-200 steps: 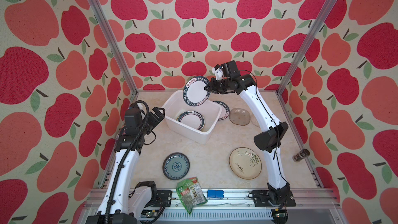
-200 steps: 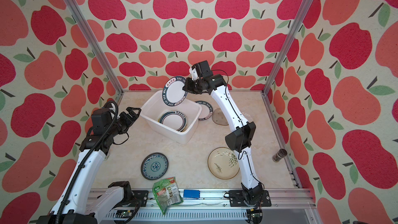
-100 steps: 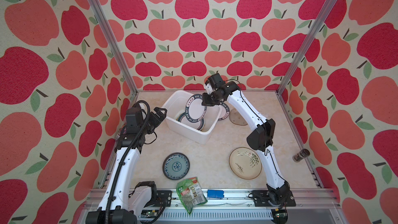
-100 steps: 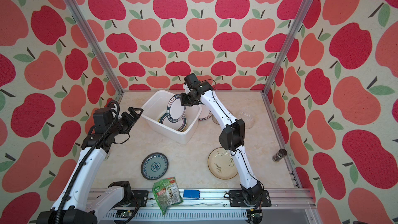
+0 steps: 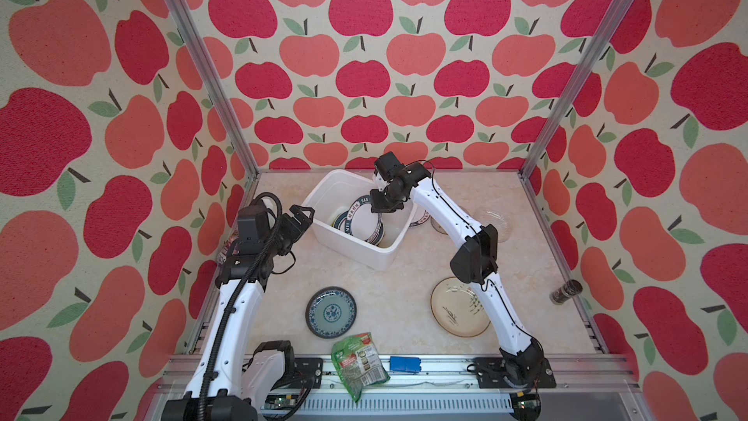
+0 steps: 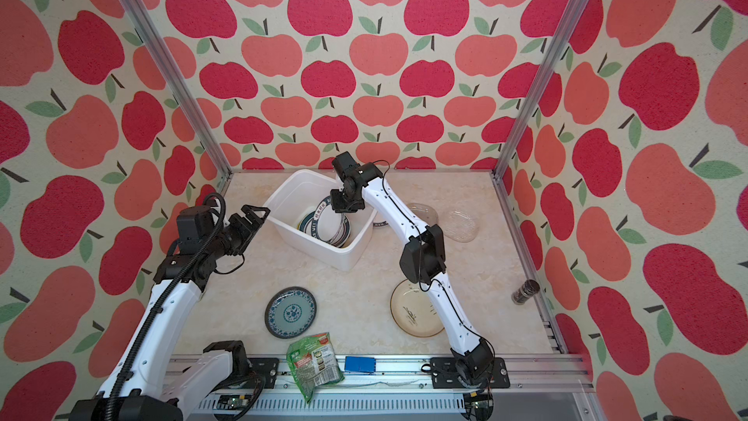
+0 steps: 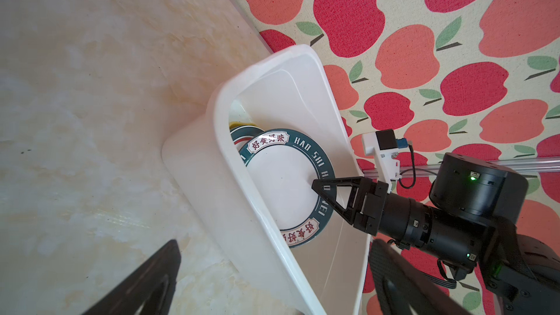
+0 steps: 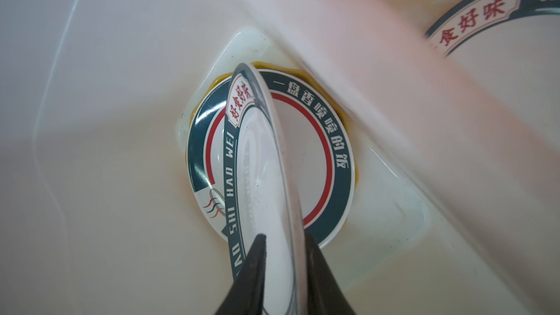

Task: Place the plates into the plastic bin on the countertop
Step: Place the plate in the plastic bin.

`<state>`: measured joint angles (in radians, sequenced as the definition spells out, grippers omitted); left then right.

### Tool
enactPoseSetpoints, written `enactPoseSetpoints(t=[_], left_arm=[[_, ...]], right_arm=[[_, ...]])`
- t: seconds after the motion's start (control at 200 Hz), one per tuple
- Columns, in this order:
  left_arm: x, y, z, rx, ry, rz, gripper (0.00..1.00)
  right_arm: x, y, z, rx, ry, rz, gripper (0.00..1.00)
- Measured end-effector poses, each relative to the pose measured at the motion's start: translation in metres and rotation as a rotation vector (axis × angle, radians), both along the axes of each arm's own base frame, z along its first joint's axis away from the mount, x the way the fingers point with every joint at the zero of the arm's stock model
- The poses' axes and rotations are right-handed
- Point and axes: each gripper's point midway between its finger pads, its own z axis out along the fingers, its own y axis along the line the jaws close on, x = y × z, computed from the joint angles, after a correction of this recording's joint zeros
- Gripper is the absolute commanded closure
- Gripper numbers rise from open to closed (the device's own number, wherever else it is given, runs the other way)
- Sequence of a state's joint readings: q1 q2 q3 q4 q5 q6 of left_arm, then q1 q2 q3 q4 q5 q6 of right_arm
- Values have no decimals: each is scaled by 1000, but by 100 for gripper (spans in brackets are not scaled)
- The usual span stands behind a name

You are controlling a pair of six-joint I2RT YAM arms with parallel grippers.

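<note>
The white plastic bin [image 5: 348, 245] stands at the back of the countertop [image 5: 388, 277]. My right gripper [image 8: 285, 237] reaches into it, jaws parted, astride the rim of a tilted green-lettered plate [image 8: 263, 153] whose low edge rests on a flat lettered plate [image 8: 333, 134]; a yellow plate [image 8: 260, 64] lies beneath. My left gripper [image 5: 303, 214] hangs open by the bin's left wall, empty. On the counter lie a blue-green plate [image 5: 331, 311], a cream plate [image 5: 457, 309], another lettered plate [image 5: 421, 218] right of the bin, and a clear glass plate [image 5: 496, 222].
A green snack packet [image 5: 358, 362] and a blue block [image 5: 404, 364] sit on the front rail. A dark jar [image 5: 566, 292] lies by the right rail. Apple-print walls close in three sides. My right arm [image 5: 473, 253] spans over the cream plate.
My right arm has carried the lettered plate down from above the bin's far rim into the bin, and its jaws have parted. The left arm has not moved.
</note>
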<state>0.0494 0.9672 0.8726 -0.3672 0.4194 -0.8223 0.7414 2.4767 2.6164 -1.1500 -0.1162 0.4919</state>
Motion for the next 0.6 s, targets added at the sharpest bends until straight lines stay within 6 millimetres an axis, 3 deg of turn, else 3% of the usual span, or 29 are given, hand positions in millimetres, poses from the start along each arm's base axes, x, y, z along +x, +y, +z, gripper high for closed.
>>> enactPoseSetpoints(t=[0.085, 0.6], left_arm=[[-1, 0, -5, -3, 12, 1, 1], [2, 0, -11, 0, 31, -1, 1]], right_arm=[[1, -3, 1, -7, -1, -14, 56], [15, -9, 14, 49, 2, -59, 58]])
